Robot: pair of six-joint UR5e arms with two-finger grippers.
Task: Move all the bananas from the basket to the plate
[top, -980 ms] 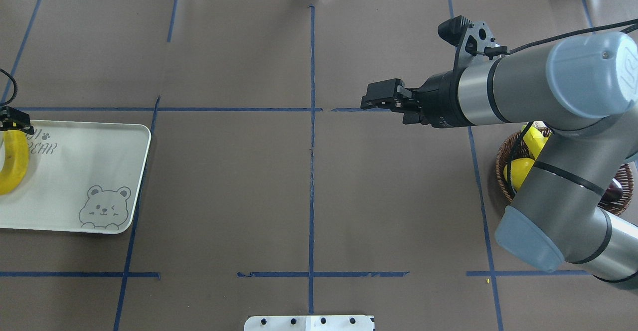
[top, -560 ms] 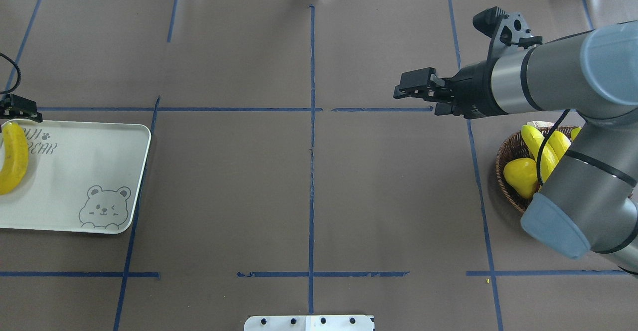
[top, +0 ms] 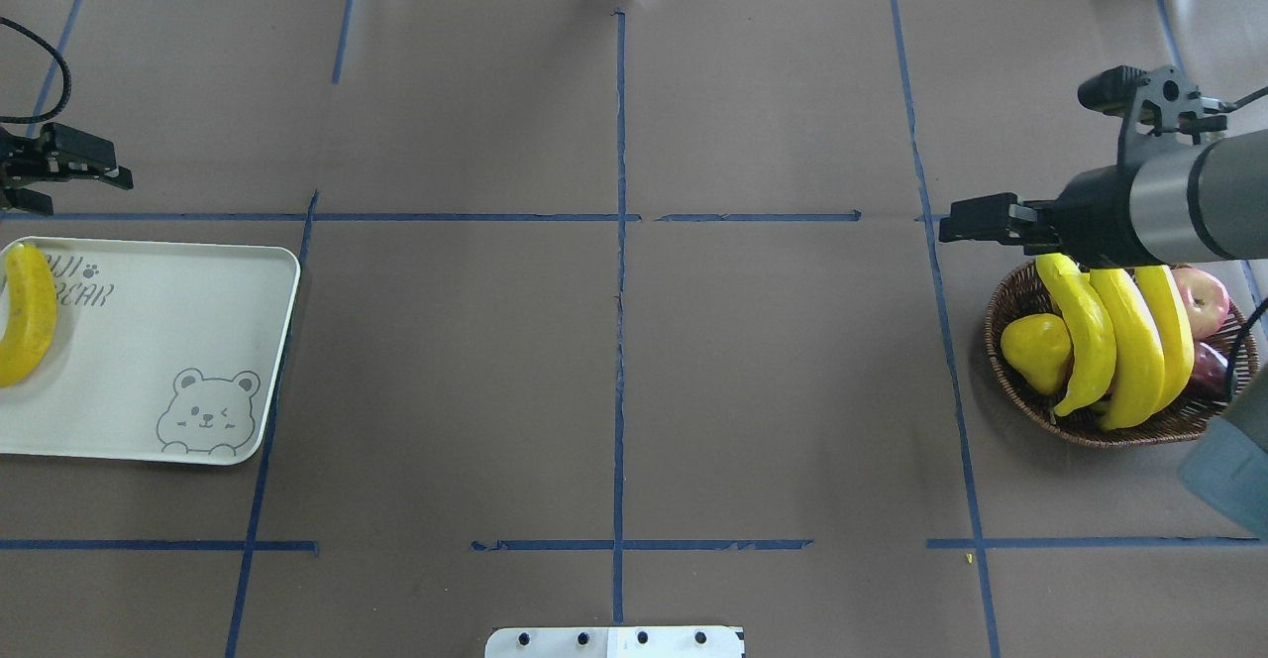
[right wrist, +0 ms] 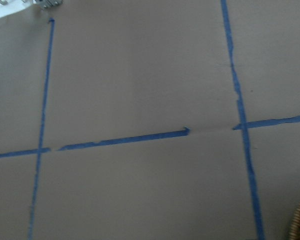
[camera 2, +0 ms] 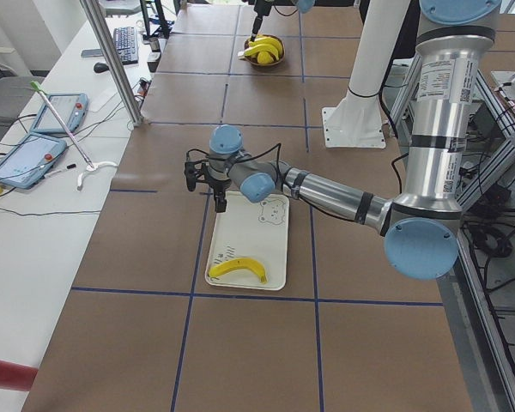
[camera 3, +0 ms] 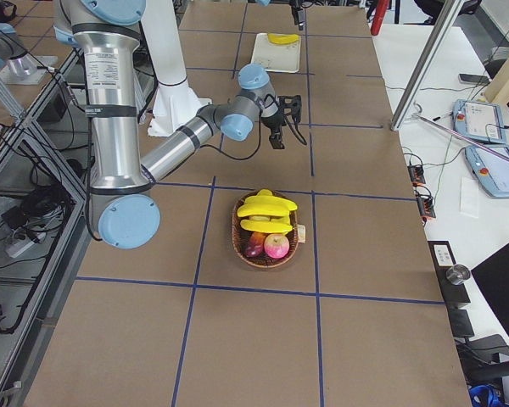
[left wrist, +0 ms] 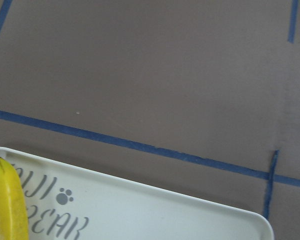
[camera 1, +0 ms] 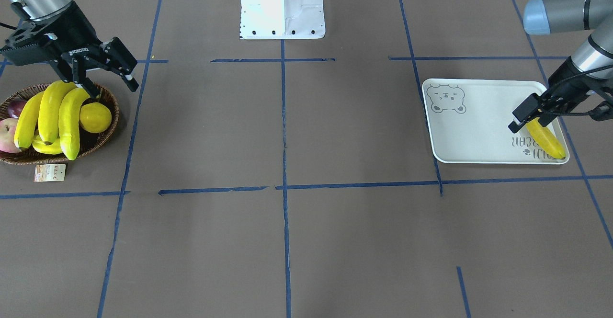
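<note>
At upper left we see the right gripper (camera 1: 112,89), jaws spread, over the upper rim of the wicker basket (camera 1: 103,143). Three bananas (camera 1: 50,112) lie inside (beside a yellow pear (camera 1: 96,117)). At right, one banana (camera 1: 546,141) lies on the bear plate (camera 1: 471,126). The left gripper (camera 1: 516,120) hangs above; it is open and empty.

This is a robotics lab: a desk (top: 446,390) covered with brown paper and marked by blue tape lines (top: 619,341), industrial robot arms (camera 3: 110,110), control tablets (camera 2: 30,159) and a keyboard (camera 2: 124,45) on a white side bench (camera 2: 26,232)
</note>
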